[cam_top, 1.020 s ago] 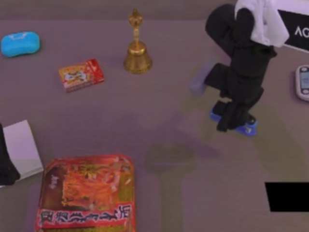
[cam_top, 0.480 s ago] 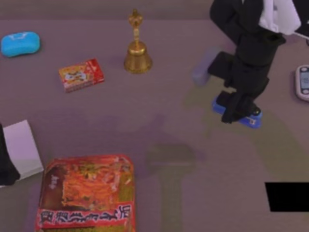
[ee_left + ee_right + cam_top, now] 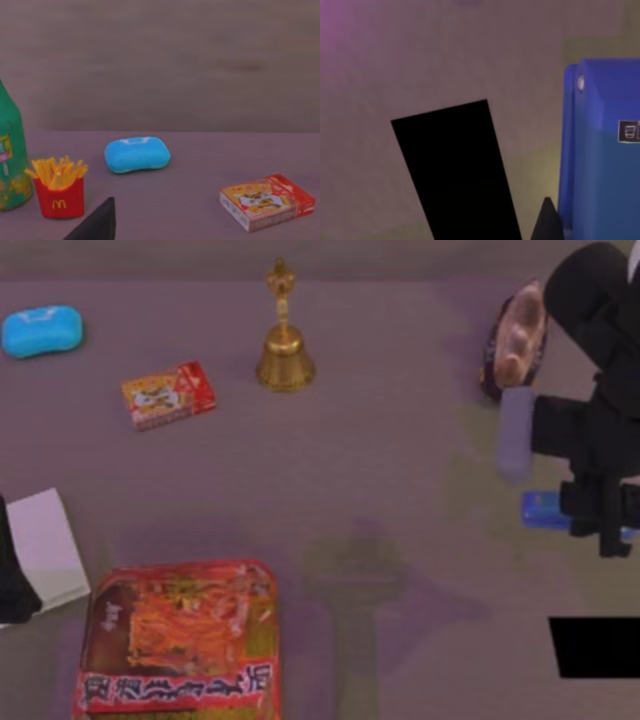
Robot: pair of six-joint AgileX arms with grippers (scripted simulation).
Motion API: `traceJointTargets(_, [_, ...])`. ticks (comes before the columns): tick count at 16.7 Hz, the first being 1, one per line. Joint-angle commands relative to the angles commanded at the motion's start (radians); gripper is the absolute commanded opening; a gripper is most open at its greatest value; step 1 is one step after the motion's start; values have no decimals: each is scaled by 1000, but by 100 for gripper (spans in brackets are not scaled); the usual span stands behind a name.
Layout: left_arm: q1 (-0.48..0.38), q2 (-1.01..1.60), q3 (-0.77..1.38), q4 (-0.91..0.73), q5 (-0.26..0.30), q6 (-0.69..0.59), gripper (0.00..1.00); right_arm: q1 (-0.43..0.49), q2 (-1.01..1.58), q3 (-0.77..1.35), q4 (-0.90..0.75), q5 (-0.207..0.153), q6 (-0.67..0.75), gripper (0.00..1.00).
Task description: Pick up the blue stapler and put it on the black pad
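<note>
A dull purple-grey tabletop (image 3: 400, 420) is seen from above, with a plain brownish wall behind it in the left wrist view. A brass bell (image 3: 284, 335), a small red card box (image 3: 168, 394), a light-blue soap block (image 3: 41, 330), a large red noodle package (image 3: 178, 640) and a dark shoe (image 3: 514, 340) are laid out on it; a fries carton (image 3: 58, 186) and a green bottle (image 3: 10, 160) are shown in the left wrist view.

The blue stapler (image 3: 545, 510) is gripped by the right gripper (image 3: 606, 520) at the table's right side, raised above the surface, near the black pad (image 3: 594, 646) but apart from it. The left arm is parked at the left edge; whether its fingers are open cannot be told.

Compared with 0.5 s ago, the right gripper and stapler have been carried rightward and closer to the pad, and the shoe has been uncovered.
</note>
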Motion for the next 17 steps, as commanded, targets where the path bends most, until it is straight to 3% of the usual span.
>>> traceJointTargets(6, [0,0,0,0,0,0,100,-82,-246,-288,39,-1,-306,0])
traceJointTargets(13, [0,0,0,0,0,0,100,-84,-266,-312,45,-1,-328,0])
traceJointTargets(17, [0,0,0,0,0,0,100,-81,-227,-386,159,-3,-329,0])
